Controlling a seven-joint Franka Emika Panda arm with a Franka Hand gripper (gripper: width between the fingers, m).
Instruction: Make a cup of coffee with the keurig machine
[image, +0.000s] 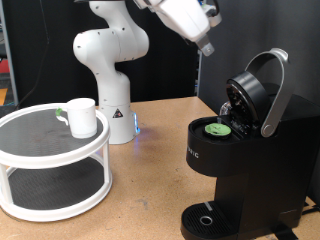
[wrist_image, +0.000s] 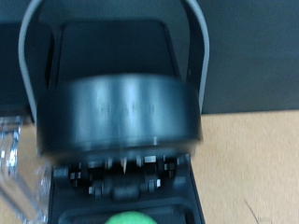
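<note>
The black keurig machine (image: 240, 170) stands at the exterior view's right with its silver-grey lid handle (image: 275, 90) raised and the lid open. A green-topped pod (image: 218, 128) sits in the open chamber. My gripper (image: 206, 44) hangs above and to the left of the open lid, apart from it, with nothing seen between its fingers. The white cup (image: 82, 117) stands on the round stand at the left, far from the machine. The wrist view shows the open lid head (wrist_image: 121, 112), the handle arch (wrist_image: 192, 28) and the pod's green top (wrist_image: 129, 218); my fingers do not show there.
The cup rests on the top tier of a white two-tier round stand (image: 30, 150). The white robot base (image: 110, 70) stands behind it on the wooden table (image: 150, 190). The machine's round drip tray (image: 207, 221) holds nothing.
</note>
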